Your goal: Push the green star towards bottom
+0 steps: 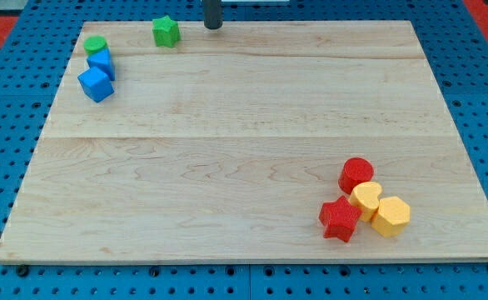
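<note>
Resting on a blue pegboard bench [2, 167], a pale wooden board [244, 150] fills the frame. Near its top edge, toward the top-left corner, sits the green star [166, 32]. My tip [213, 27], a bare rod with no jaws to open or close, stands just right of the star, apart from it.

Straight dark grey rod [214, 13], round in section, smooth and unmarked, my tip [214, 27] blunt
</note>
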